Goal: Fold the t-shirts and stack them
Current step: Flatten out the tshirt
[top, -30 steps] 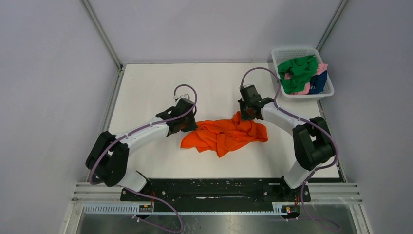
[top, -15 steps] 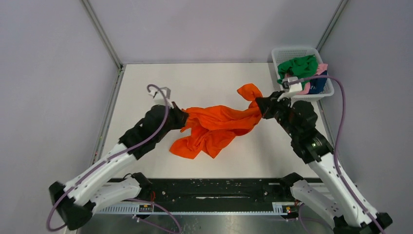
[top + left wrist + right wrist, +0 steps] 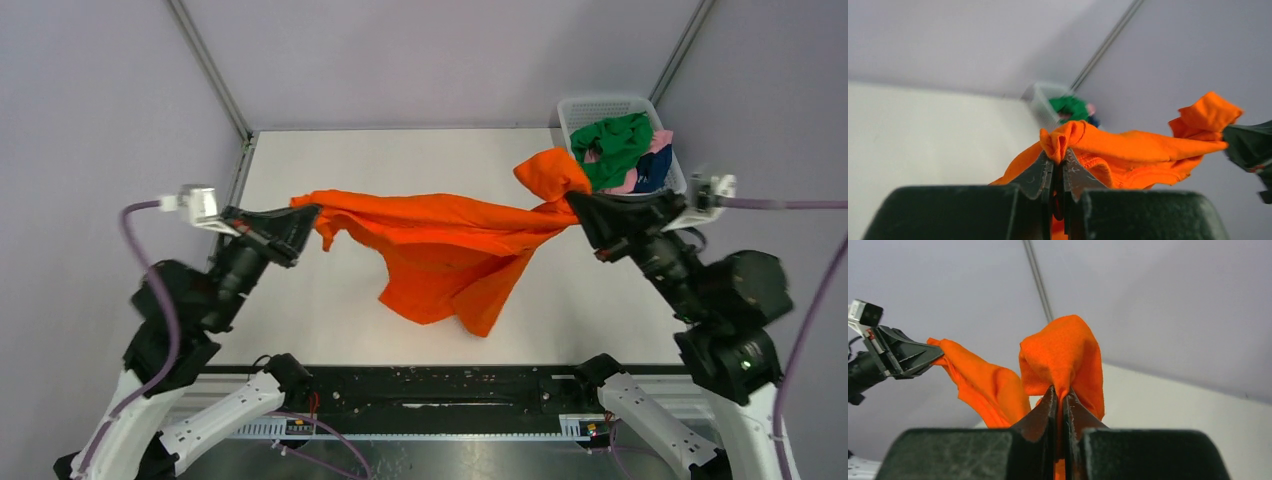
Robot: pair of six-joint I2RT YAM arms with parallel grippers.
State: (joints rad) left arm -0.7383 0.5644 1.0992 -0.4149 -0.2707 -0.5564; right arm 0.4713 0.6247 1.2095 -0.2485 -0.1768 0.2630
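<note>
Orange t-shirt (image 3: 440, 250) hangs stretched between both grippers, above white table (image 3: 400, 160). Left gripper (image 3: 303, 214) fingers pinched tight on bunched edge of cloth. Right gripper (image 3: 580, 207) fingers clamped on opposite edge, small fold poking up past fingertips. Middle of shirt sags well below fingers; contact with table cannot be told. Green t-shirt (image 3: 612, 145), pink t-shirt (image 3: 662, 138) and navy t-shirt (image 3: 652, 170) lie heaped in white basket (image 3: 600, 104), just beyond right fingers.

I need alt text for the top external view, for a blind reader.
An orange t-shirt hangs stretched above a white table, the left tool and the right tool each pinching one end. A white basket of other t-shirts sits at the far right corner.
</note>
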